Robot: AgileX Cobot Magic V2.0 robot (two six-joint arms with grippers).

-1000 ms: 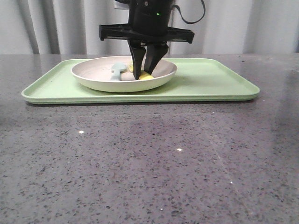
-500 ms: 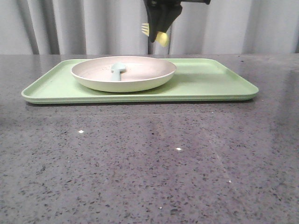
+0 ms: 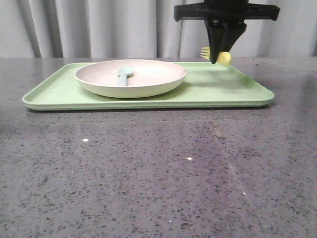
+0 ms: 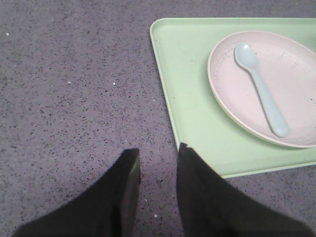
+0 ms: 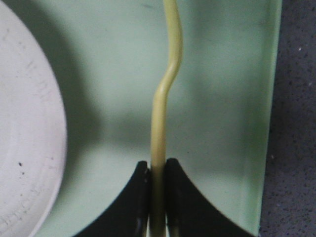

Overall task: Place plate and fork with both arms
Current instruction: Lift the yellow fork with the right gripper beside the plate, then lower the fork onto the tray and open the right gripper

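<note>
- Table (image 3: 148, 173): we see one grey speckled surface that carries everything else.
- Tray (image 3: 237, 89): one flat light-green rectangle lies on the table; in the left wrist view its corner (image 4: 168, 64) sits beside bare tabletop, and in the right wrist view its bare floor (image 5: 222, 98) fills most of the frame.
- Plate (image 3: 131, 78): one wide, shallow dish, pale pink inside, rests on the left half of the tray; we also see it in the left wrist view (image 4: 296, 69) and its edge in the right wrist view (image 5: 24, 123).
- Right gripper (image 3: 221, 55): we find its two dark fingers pinched narrowly on the fork, held in the air above the right part of the tray, well apart from the plate; the right wrist view (image 5: 157, 177) shows the fingers touching both sides of the handle.
- Left gripper (image 4: 157, 163): we see its two fingers with a narrow gap between them, holding nothing, over the table just beside the tray's corner.
- Spoon (image 3: 125, 74): one pale blue utensil lies inside the plate (image 4: 260, 89).
- Fork (image 3: 218, 55): one small yellow utensil, clear of the tray, its tines pointing left in the front view; its handle runs roughly level between the fingers (image 5: 165, 98).
</note>
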